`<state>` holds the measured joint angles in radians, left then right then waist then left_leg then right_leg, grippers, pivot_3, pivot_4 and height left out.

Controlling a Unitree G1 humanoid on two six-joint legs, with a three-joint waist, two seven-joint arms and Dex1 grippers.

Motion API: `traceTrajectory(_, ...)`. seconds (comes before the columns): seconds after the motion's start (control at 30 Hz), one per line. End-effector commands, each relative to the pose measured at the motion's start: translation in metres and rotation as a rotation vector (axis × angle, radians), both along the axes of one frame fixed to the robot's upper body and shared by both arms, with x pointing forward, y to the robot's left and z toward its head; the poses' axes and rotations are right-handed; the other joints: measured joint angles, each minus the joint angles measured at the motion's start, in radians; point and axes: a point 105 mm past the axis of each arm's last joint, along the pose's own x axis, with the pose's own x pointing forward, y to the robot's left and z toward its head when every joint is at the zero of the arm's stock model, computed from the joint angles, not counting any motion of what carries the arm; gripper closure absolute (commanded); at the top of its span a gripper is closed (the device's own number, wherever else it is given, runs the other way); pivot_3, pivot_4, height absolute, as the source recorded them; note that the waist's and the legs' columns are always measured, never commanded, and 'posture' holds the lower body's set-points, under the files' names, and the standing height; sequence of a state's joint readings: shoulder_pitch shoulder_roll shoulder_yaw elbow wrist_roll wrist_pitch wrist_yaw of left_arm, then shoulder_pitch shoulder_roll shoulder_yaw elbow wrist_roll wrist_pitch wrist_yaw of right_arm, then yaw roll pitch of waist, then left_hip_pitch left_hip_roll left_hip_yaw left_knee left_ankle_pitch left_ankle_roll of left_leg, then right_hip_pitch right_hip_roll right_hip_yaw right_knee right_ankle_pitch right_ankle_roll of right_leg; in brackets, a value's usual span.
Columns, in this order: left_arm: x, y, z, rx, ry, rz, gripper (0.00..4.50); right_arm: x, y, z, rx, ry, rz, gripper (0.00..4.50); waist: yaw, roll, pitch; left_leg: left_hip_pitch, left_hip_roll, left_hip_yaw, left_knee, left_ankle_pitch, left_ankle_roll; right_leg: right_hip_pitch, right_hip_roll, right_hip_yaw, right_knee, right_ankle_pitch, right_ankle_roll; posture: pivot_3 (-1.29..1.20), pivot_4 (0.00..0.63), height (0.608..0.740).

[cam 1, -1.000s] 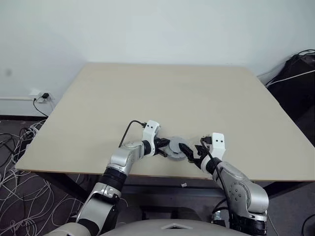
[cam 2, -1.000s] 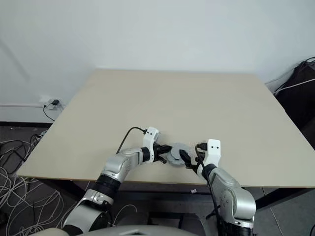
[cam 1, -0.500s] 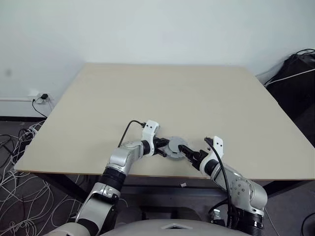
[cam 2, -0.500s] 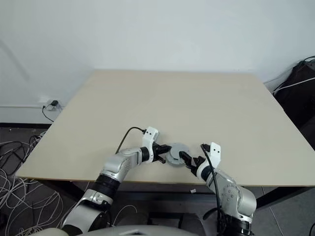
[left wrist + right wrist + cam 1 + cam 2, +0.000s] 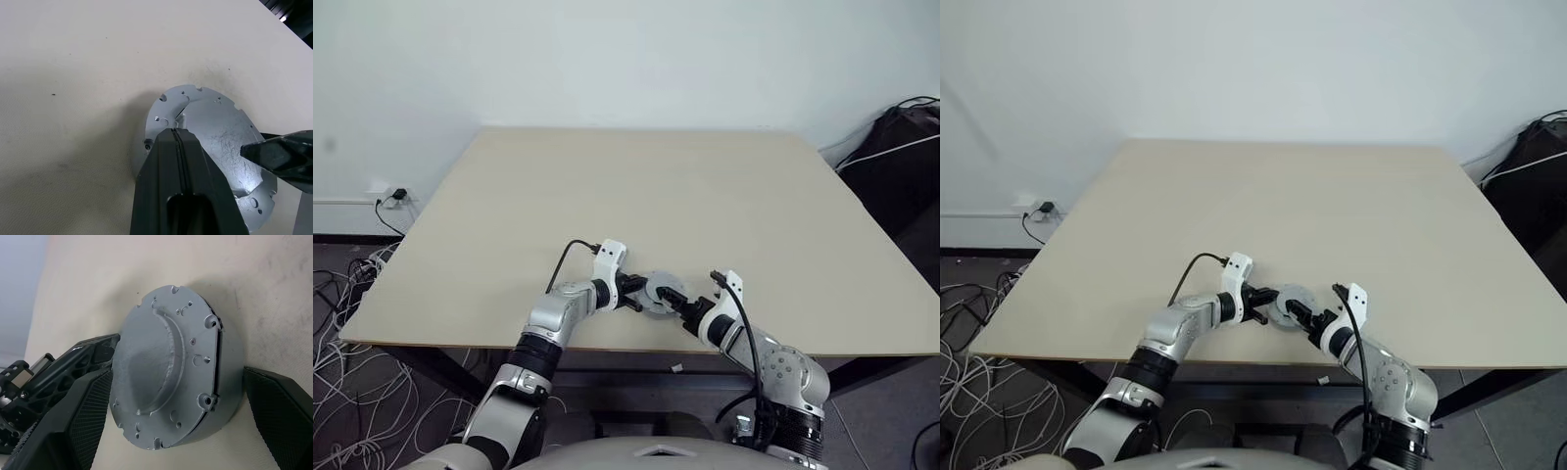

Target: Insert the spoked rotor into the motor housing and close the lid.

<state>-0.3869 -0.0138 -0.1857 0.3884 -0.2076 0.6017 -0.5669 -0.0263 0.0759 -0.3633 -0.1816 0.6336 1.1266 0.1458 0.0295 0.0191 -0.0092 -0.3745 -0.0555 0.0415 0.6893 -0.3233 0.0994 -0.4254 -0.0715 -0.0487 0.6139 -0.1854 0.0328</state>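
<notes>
A round silver motor housing (image 5: 227, 387) lies on the table close to its front edge, with the flat silver lid (image 5: 156, 362) sitting on top and a thin dark seam between the two. The spoked rotor is hidden. My left gripper (image 5: 176, 131) is shut, and its tip rests on the lid's edge from the left. My right gripper (image 5: 178, 396) is open wide, with one finger on each side of the housing and small gaps to its wall. From the head view the housing (image 5: 658, 292) sits between the left gripper (image 5: 631, 292) and the right gripper (image 5: 680, 305).
The beige table (image 5: 636, 196) stretches far behind the housing. A black bag with cables (image 5: 901, 137) stands past the table's right edge. Loose cables (image 5: 352, 294) and a wall socket (image 5: 396, 193) are on the left.
My right arm has sunk and shifted left, and its wrist has rolled, so the open fingers now straddle the housing. The left gripper and the housing have stayed put.
</notes>
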Motion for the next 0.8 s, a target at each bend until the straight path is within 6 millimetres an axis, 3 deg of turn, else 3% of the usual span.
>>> traceTrajectory(0.03,-0.005,-0.01,0.001,-0.014,0.007,-0.038,4.5,0.0,0.02,0.011,0.138,-0.006,0.062,0.03,-0.002,0.0,0.0,0.0,0.0,-0.001,0.0,0.0,-0.001,0.0,0.0,0.0,0.0,0.0,0.0,0.0,0.0,0.74)
traceTrajectory(0.27,-0.005,-0.01,0.001,-0.013,0.006,-0.038,4.5,0.0,0.024,0.025,0.402,-0.032,0.062,0.03,-0.015,0.0,0.0,0.002,0.003,-0.003,-0.002,0.002,-0.004,0.002,0.0,0.001,0.0,0.0,0.0,0.0,0.0,0.74)
traceTrajectory(0.5,-0.005,-0.008,0.0,-0.01,0.008,-0.033,4.5,0.001,0.026,0.024,0.441,-0.024,0.048,0.03,-0.016,0.001,0.001,0.0,0.006,-0.003,-0.002,0.003,-0.004,0.001,-0.001,0.002,0.001,0.0,-0.001,0.0,0.0,0.74)
traceTrajectory(0.8,-0.004,-0.007,0.0,-0.004,0.006,-0.032,4.5,-0.012,0.051,0.029,0.501,-0.009,0.167,0.03,-0.016,0.001,0.0,-0.002,0.007,-0.002,-0.002,0.0,0.001,-0.002,-0.005,0.001,0.001,0.0,-0.001,0.0,0.0,0.74)
